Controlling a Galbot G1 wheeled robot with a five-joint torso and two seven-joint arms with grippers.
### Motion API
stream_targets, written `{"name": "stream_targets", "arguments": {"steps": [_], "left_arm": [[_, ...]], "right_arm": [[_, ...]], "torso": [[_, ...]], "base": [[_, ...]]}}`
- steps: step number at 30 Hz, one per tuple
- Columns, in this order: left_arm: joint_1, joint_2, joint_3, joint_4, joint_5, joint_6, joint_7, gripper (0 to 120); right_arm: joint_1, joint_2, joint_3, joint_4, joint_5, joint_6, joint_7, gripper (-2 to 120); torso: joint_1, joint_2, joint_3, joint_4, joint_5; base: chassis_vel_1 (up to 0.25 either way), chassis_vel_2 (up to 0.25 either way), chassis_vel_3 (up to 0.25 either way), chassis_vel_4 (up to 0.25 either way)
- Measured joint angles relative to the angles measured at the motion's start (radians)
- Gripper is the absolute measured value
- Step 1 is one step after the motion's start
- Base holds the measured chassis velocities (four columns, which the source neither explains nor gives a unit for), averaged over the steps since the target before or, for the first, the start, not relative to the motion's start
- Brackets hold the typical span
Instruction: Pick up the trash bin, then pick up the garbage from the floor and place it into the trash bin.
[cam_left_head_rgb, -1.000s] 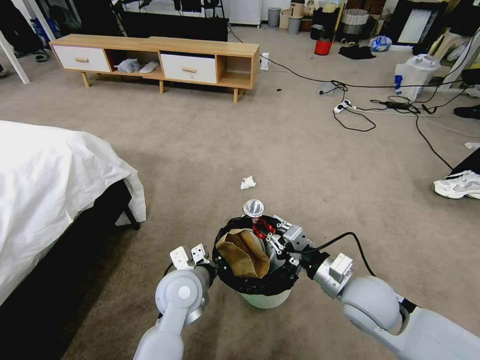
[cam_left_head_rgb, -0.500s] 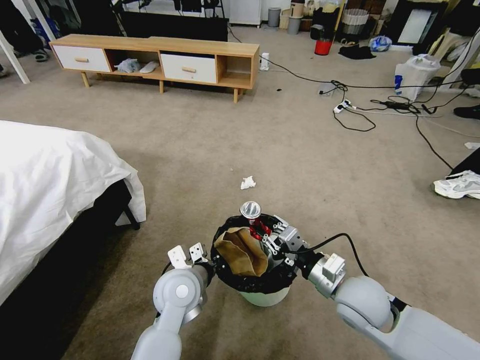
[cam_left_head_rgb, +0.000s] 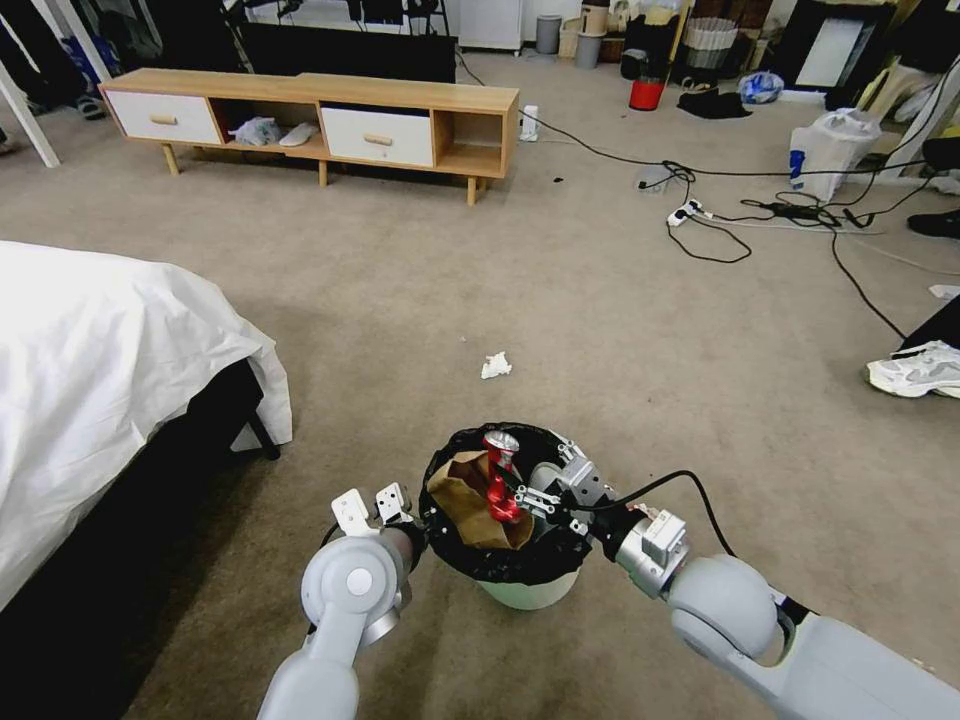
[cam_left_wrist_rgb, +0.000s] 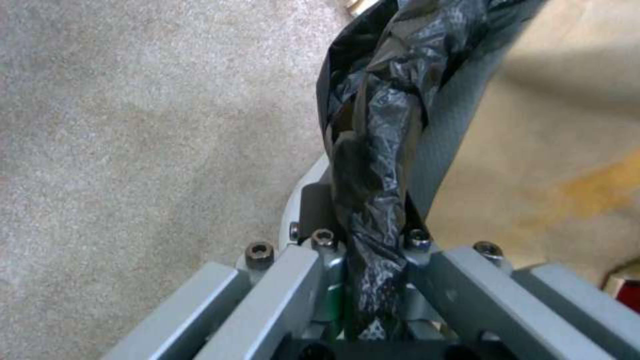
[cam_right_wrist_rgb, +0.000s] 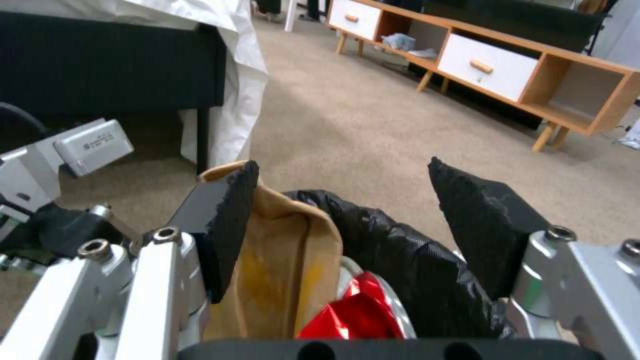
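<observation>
Now the red can (cam_left_head_rgb: 497, 480) inside the trash bin (cam_left_head_rgb: 530, 592), just below the spread-open right end effector (cam_left_head_rgb: 540, 492), left end effector (cam_left_wrist_rgb: 363, 280) clamped on its rim

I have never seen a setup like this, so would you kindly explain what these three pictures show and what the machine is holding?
This is a wheeled robot with two arms, seen through three cameras. The wide picture comes from its head, looking down at the beige carpet floor. The other two come from cameras on each wrist.

The left gripper is clamped on the rim of the small white trash bin with a crinkly black bag, holding it. The right gripper hovers open over the bin's mouth. Inside lie a crumpled brown paper bag and a red can.

One crumpled white tissue lies on the carpet beyond the bin.
</observation>
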Motion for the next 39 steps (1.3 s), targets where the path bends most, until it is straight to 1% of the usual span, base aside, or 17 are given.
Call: {"name": "stream_targets", "arguments": {"steps": [9, 26, 34, 39], "left_arm": [[0.002, 0.016, -0.007, -0.009, -0.011, 0.0, 0.002, 2], [-0.001, 0.028, -0.016, -0.012, -0.026, 0.0, 0.004, 2], [-0.004, 0.031, -0.026, -0.004, -0.015, 0.0, 0.012, 2], [0.0, 0.041, -0.035, -0.005, -0.001, 0.0, 0.02, 2]], "right_arm": [[0.004, 0.01, -0.013, -0.016, -0.008, 0.0, 0.001, 70], [0.029, 0.028, -0.026, -0.021, -0.004, -0.006, 0.013, 70], [0.065, -0.027, 0.022, 0.015, 0.008, 0.0, -0.002, 70], [0.044, -0.064, 0.085, 0.05, 0.018, 0.0, -0.003, 71]], "torso": [[0.0, 0.0, 0.0, 0.0, 0.0], [0.0, 0.0, 0.0, 0.0, 0.0001], [0.0, 0.0, 0.0, 0.0, 0.0], [0.0, 0.0, 0.0, 0.0001, 0.0]], "base": [[0.0, 0.0, 0.0, 0.0], [0.0, 0.0, 0.0, 0.0], [0.0, 0.0, 0.0, 0.0], [0.0, 0.0, 0.0, 0.0]]}}
